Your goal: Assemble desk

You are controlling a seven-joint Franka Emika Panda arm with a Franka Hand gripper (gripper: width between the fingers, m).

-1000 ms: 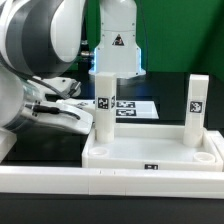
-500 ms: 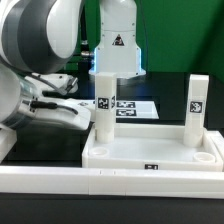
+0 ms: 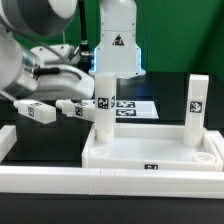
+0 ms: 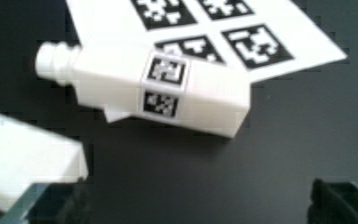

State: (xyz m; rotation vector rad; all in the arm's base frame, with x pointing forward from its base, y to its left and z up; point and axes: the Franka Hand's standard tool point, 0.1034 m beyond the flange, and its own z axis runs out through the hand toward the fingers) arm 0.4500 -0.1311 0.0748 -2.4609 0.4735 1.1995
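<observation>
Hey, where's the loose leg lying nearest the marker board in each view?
Exterior view: the loose leg lies on its side, just to the exterior view's left of the nearest upright leg.
Wrist view: the loose leg lies mid-picture, on its side.
Shared landmark: the marker board, beside it in both.

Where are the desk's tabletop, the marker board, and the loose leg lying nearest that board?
tabletop (image 3: 120, 158): exterior view, front wall.
marker board (image 4: 265, 45): wrist view, a printed tag.
loose leg (image 4: 149, 85): wrist view, its tagged side.
</observation>
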